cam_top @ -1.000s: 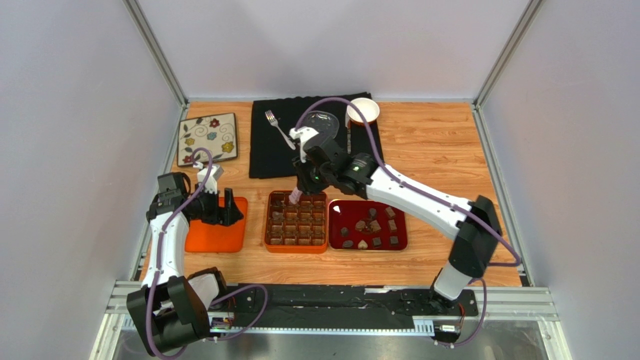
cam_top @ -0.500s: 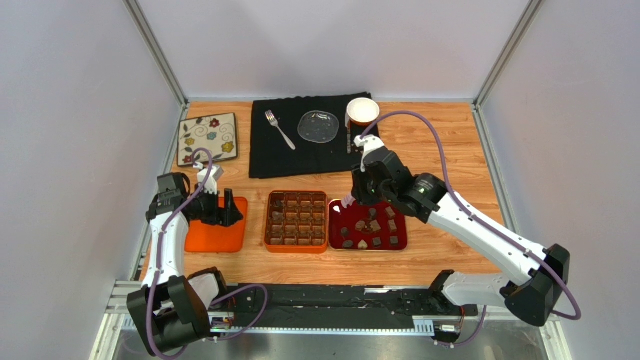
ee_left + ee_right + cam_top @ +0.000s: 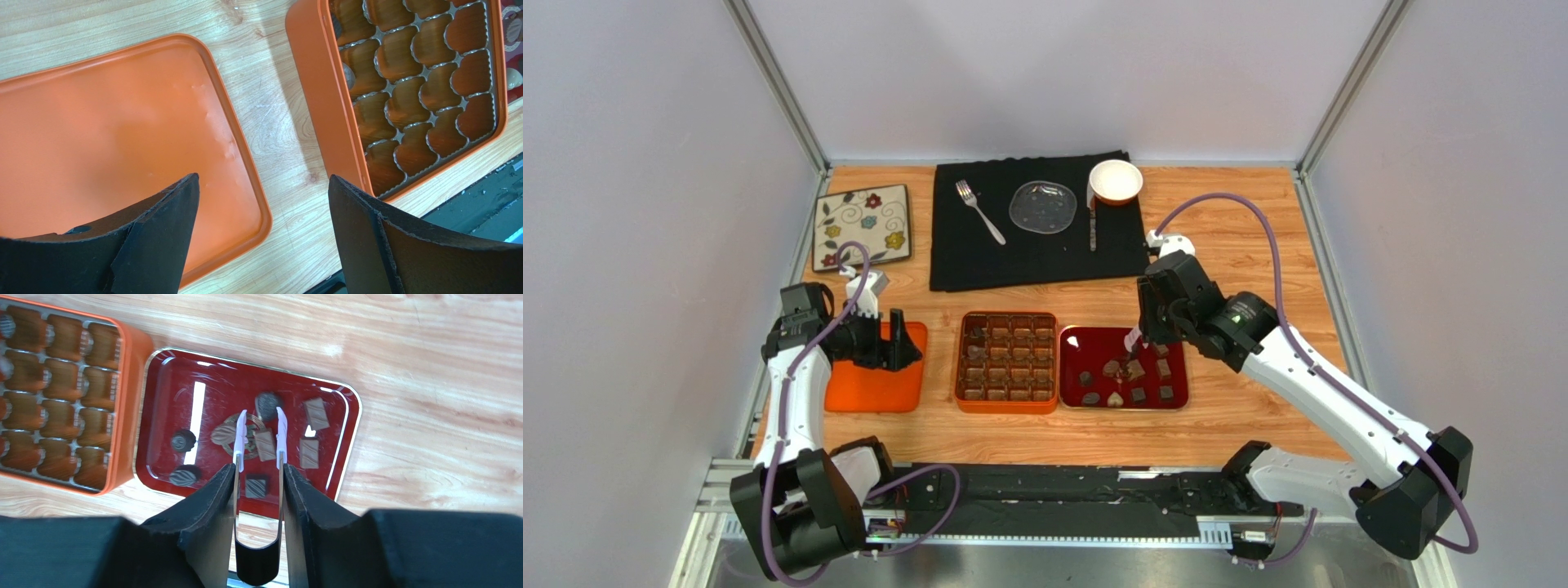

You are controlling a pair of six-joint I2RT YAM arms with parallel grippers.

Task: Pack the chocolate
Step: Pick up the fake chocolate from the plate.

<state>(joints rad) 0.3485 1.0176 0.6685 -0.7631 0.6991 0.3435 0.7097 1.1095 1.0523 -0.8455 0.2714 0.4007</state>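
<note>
Chocolate (image 3: 265, 445) beneath tweezers (image 3: 280, 454) clamped in downturned right fingers (image 3: 209, 502) — left fingers (image 3: 159, 226) apart

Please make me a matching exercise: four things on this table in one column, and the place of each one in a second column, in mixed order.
1. fork
2. loose chocolate
3. flowered tile
4. orange lid

a. in the red tray
b. below the left gripper
c. on the black cloth
d. far left corner of the table

Pairs: 1-c, 2-a, 3-d, 4-b
</note>
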